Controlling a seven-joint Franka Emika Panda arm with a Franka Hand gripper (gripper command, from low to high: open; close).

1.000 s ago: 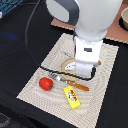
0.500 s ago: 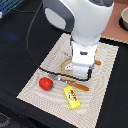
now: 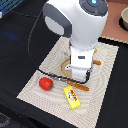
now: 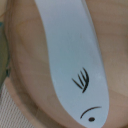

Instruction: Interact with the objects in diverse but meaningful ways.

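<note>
The white fish (image 4: pixel 75 60) fills the wrist view at very close range, lying on a round wooden plate (image 4: pixel 25 75). In the exterior view the plate's rim (image 3: pixel 64 65) shows under my hand (image 3: pixel 80 67), which hangs low over it and hides most of the fish and my fingers. The red tomato (image 3: pixel 46 83) lies on the beige placemat (image 3: pixel 40 92) toward the exterior view's left. The yellow packet with a red label (image 3: pixel 72 96) lies in front of the arm. An orange-brown end (image 3: pixel 98 62), perhaps the bread loaf, shows past the hand.
Wooden-handled cutlery (image 3: pixel 75 84) lies on the mat between the plate and the packet. A black cable loops from the arm over the mat. A pale bowl (image 3: pixel 124 17) stands on a tan surface at the back right. The table around the mat is black.
My hand has come down closer to the wooden plate. The tomato, packet and cutlery have not moved.
</note>
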